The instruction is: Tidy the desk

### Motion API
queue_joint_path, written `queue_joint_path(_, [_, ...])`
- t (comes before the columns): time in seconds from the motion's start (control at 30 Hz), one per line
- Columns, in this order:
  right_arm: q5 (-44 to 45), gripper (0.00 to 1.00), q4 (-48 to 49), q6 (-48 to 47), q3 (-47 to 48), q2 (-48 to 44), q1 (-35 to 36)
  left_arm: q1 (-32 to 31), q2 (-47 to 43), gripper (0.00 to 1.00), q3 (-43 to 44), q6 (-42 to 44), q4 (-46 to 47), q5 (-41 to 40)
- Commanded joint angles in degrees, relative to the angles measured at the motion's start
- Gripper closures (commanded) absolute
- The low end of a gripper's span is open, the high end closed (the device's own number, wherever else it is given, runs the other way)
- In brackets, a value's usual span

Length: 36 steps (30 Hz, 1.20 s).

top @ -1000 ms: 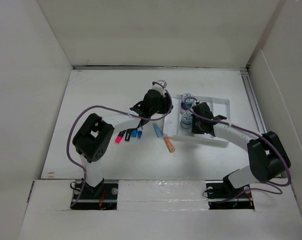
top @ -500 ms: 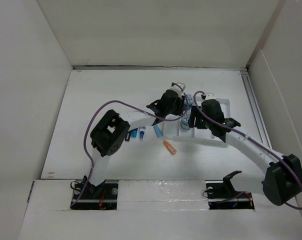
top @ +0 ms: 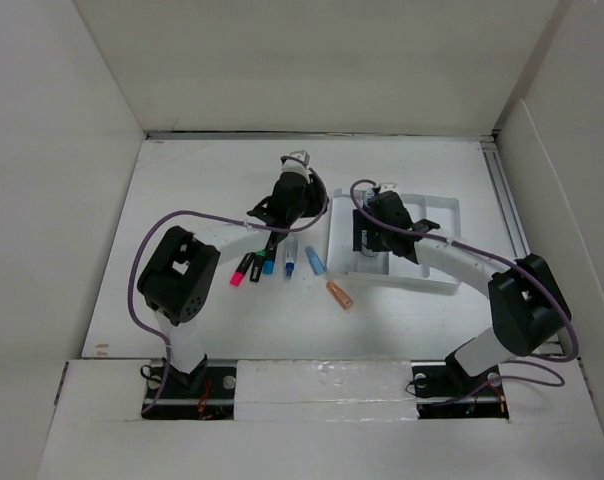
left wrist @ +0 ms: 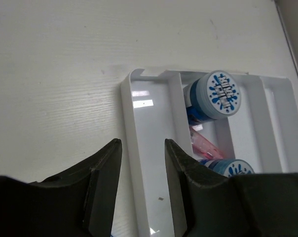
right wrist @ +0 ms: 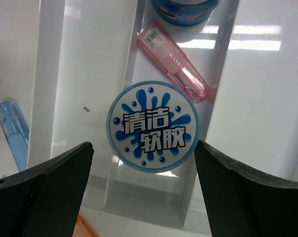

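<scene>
The desk (top: 202, 200) is a white tabletop between tall white panels. A white compartment tray (top: 437, 215) lies right of centre. In it stand two round jars with blue-and-white lids (right wrist: 153, 126) (left wrist: 217, 94), with a pink case (right wrist: 173, 61) lying between them. My right gripper (right wrist: 143, 145) hangs wide open straight above the nearer jar, touching nothing. My left gripper (left wrist: 142, 143) is open and empty, just left of the tray's (left wrist: 149, 128) left wall and above the desk. Several markers (top: 269, 264) lie in a row near the left gripper (top: 292, 200).
A light blue marker (top: 315, 261) and an orange one (top: 338, 294) lie on the desk beside the tray's near left corner. Pink (top: 240, 270) and black (top: 254, 268) markers lie farthest left. Tall white panels wall the desk on three sides.
My right gripper has opened wide above the jar in the tray and shifted left. My left gripper swung toward the tray and came back left.
</scene>
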Motion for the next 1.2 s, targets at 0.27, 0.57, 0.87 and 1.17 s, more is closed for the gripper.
queue_joint_path(0.27, [7.5, 0.17, 5.0, 1.7, 3.1, 3.7, -0.1, -1.4, -2.2, 0.65, -0.2, -1.4, 4.8, 3.4])
queue_joint_path(0.57, [9.4, 0.55, 9.5, 3.4, 2.6, -1.1, 0.5, -1.4, -0.6, 0.62, 0.8, 0.5, 3.8, 6.5])
queue_joint_path(0.87, [11.6, 0.55, 7.1, 6.0, -3.4, -23.6, -2.5, -8.5, 3.5, 0.61, 9.6, 8.0, -3.7, 5.1])
queue_joint_path(1.17, [10.1, 0.55, 3.6, 6.5, -7.6, -37.1, -10.4, -19.6, 15.1, 0.65, 27.9, 5.4, -24.4, -12.7])
